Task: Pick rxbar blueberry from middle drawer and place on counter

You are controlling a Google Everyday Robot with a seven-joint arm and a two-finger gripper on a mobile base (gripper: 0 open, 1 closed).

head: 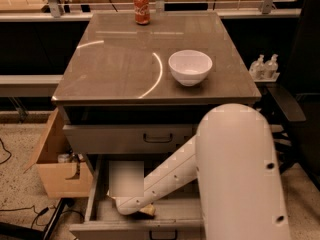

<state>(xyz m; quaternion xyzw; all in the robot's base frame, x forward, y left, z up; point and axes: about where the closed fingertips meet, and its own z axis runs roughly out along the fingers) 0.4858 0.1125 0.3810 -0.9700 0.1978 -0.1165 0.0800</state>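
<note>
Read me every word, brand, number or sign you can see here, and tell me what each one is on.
Red soda can at the back of the counter: marking too blurred to read.
Two small bottles to the right of the counter: labels too small to read.
Claw, down inside the open middle drawer: no text visible on it or around it.
So nothing here can be read.
</note>
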